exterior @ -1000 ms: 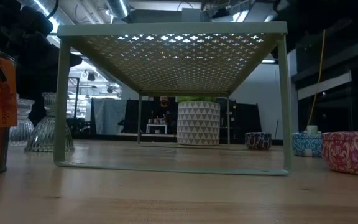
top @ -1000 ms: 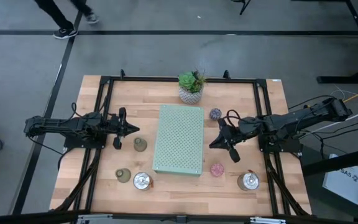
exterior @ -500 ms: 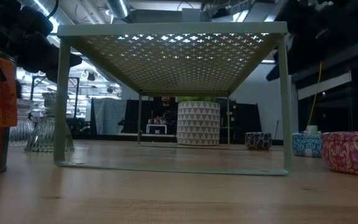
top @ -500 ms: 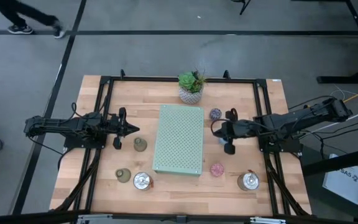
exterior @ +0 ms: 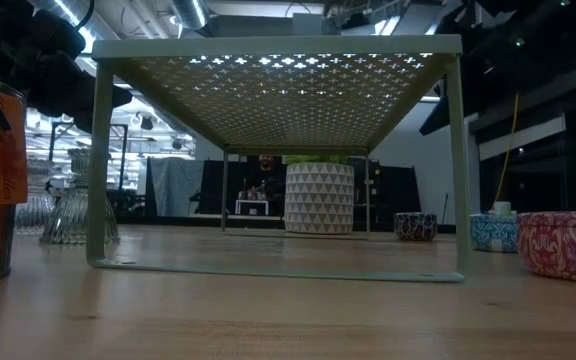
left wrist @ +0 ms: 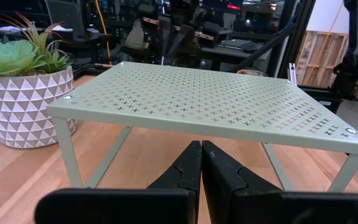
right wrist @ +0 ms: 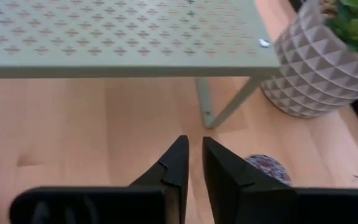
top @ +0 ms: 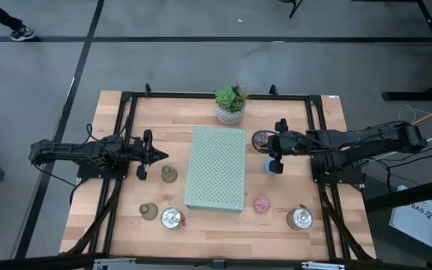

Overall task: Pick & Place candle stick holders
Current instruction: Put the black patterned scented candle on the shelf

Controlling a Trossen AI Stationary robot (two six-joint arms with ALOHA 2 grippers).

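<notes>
Right fingers [right wrist: 190,163] nearly closed, empty, beside purple holder [right wrist: 265,167], shelf [top: 214,168] and succulent pot [top: 230,112] close by.

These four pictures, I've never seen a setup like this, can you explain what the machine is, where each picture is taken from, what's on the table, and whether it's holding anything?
It is a robot with two dark arms at a wooden table. One picture looks straight down, one sits at table height, and two come from cameras on the wrists. In the middle stands a pale green perforated rack, with a succulent in a white pot behind it. Small candle holders lie around: purple, blue, pink, two silver and two olive-green. The left gripper waits left of the rack, shut and empty. The right gripper is beside the purple holder, nearly shut, holding nothing.
</notes>
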